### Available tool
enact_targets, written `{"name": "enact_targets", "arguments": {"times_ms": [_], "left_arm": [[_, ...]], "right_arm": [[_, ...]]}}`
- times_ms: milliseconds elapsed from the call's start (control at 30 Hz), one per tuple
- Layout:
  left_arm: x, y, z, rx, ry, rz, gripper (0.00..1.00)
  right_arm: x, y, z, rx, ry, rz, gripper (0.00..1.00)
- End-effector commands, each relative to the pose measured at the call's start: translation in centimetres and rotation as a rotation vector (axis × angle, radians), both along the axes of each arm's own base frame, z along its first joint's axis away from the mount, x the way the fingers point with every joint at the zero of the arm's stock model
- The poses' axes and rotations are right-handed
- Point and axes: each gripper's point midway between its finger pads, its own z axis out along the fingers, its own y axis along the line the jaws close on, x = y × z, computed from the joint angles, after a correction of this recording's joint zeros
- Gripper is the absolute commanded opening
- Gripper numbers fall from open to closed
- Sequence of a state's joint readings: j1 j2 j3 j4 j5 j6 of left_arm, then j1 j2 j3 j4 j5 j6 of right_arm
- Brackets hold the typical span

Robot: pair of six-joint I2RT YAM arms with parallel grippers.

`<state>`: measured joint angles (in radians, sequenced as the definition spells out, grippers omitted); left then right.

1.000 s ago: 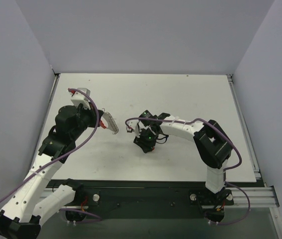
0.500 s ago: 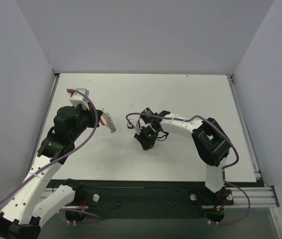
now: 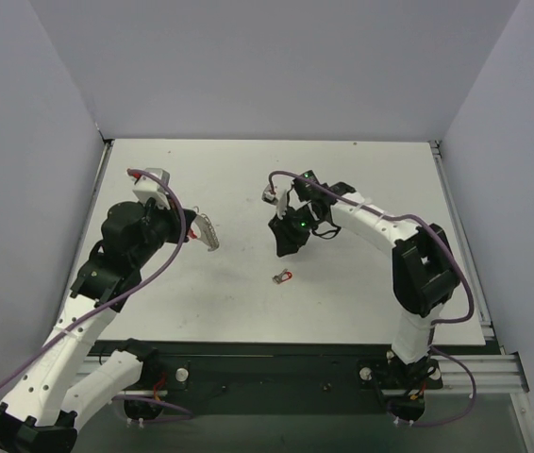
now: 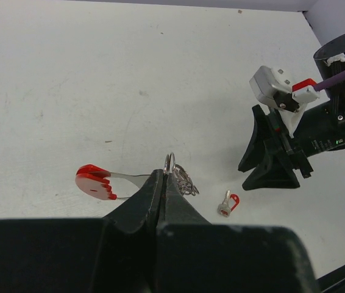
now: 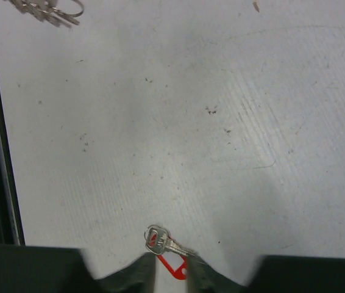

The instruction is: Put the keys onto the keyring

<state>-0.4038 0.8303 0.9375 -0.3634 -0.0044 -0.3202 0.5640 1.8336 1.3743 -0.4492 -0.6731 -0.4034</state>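
My left gripper [image 3: 194, 236] is shut on the keyring [image 3: 209, 231] and holds it above the table. In the left wrist view [image 4: 163, 177] it pinches a silver split ring [image 4: 169, 163]. From the ring hang small silver links [image 4: 186, 181] and a red foot-shaped fob [image 4: 94, 182]. A single silver key with a red tag [image 3: 283, 276] lies loose on the table; it also shows in the left wrist view [image 4: 227, 204]. My right gripper [image 3: 284, 245] hovers just behind the key, open and empty. In the right wrist view [image 5: 171, 270] the key [image 5: 162, 240] shows between its fingertips.
The white table [image 3: 361, 189] ends at a black rail [image 3: 276, 363] along the near edge. Grey walls close in the left, back and right sides. The keyring bunch shows at the top left of the right wrist view [image 5: 47, 9].
My right gripper has risen and moved back and to the right, leaving the key with the red tag on the table. My left gripper has stayed almost still with the keyring.
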Motion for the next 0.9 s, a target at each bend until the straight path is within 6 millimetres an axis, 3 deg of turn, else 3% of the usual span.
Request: {"name": "enact_targets", "arguments": {"times_ms": [0,33,233,367,667,800,867], "left_arm": [[-0.2,-0.2,1.5,-0.021,-0.055,-0.024,0.0],[-0.2,-0.1,1.4,-0.019,-0.052,-0.019,0.0],[-0.2,0.1,1.3,-0.013,-0.046,-0.007,0.0],[-0.2,0.1,1.3,-0.014,-0.044,-0.007,0.0],[-0.3,0.2,1.2,-0.01,-0.044,-0.005,0.0],[-0.4,0.2,1.2,-0.01,-0.042,-0.006,0.0],[-0.4,0.2,1.2,-0.008,-0.045,-0.008,0.0]], "right_arm": [[-2.7,0.0,0.0,-0.069,-0.061,0.116,0.42],[-3.7,0.0,-0.9,-0.097,-0.06,0.138,0.44],[-4.9,0.0,-4.1,-0.207,-0.143,0.173,0.53],[-4.6,0.5,-5.8,-0.255,-0.145,0.167,0.54],[-3.1,1.3,-7.1,-0.281,-0.142,0.131,0.52],[-3.0,1.5,-7.3,-0.279,-0.138,0.128,0.45],[-3.0,1.5,-7.5,-0.284,-0.135,0.13,0.36]]}}
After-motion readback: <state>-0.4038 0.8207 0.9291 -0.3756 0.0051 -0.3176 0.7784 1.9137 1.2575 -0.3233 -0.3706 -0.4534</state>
